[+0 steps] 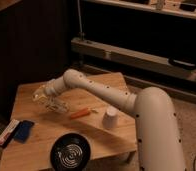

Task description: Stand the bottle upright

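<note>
The bottle is a small whitish shape by my gripper at the back left of the wooden table. My gripper hangs just above and to the left of it at the end of the white arm, which reaches in from the right. The gripper is shut. It is right next to the bottle, but I cannot tell whether they touch.
An orange carrot lies right of the bottle, and a white paper cup stands upside down beyond it. A black round dish sits at the front edge. A blue object and a flat white-and-red box lie front left.
</note>
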Controlling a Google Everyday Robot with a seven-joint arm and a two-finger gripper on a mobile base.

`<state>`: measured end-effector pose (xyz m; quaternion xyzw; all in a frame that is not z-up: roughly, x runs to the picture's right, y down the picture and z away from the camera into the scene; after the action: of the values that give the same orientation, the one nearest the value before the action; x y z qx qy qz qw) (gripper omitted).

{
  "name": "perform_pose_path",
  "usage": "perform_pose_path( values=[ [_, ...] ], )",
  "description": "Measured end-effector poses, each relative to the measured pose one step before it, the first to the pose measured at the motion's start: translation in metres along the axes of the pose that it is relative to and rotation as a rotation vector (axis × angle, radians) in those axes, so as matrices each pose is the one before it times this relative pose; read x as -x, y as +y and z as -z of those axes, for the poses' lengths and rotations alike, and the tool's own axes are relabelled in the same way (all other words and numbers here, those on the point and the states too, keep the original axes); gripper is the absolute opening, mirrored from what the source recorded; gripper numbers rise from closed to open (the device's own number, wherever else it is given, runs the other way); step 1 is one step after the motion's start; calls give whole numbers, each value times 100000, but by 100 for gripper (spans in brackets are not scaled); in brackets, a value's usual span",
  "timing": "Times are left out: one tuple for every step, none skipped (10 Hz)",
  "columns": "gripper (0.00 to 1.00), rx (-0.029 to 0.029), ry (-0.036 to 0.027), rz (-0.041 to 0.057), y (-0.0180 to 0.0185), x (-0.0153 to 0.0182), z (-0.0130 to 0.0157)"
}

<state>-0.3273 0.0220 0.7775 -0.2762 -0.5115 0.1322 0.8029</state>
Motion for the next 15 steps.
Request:
perform_pose_path(
  values=[
    [0, -150, -1188, 110, -40, 259, 269],
    [0, 68, -1320, 114, 73, 166, 22],
    [0, -207, -1287, 37, 35, 176, 124],
    [0, -624, -3100, -373, 0, 169, 426],
    [0, -269, -1390, -103, -7, 230, 260],
    [0, -38, -619, -49, 52, 128, 139],
    [0, -241, -686, -150, -14, 210, 315],
    [0, -93, -609, -192, 51, 97, 216],
    [0, -210, -782, -204, 52, 67, 231],
    [0, -354, -1050, -231, 99, 0, 311],
    [0, -279, -1027, -71, 79, -24, 216],
    [0, -218, -920, 79, 40, -6, 173],
    [0, -186, -1339, 245, 60, 16, 192],
    [0, -154, -1670, 255, 83, -40, 203],
    [0, -111, -1469, 246, 80, 63, 144]
  ],
)
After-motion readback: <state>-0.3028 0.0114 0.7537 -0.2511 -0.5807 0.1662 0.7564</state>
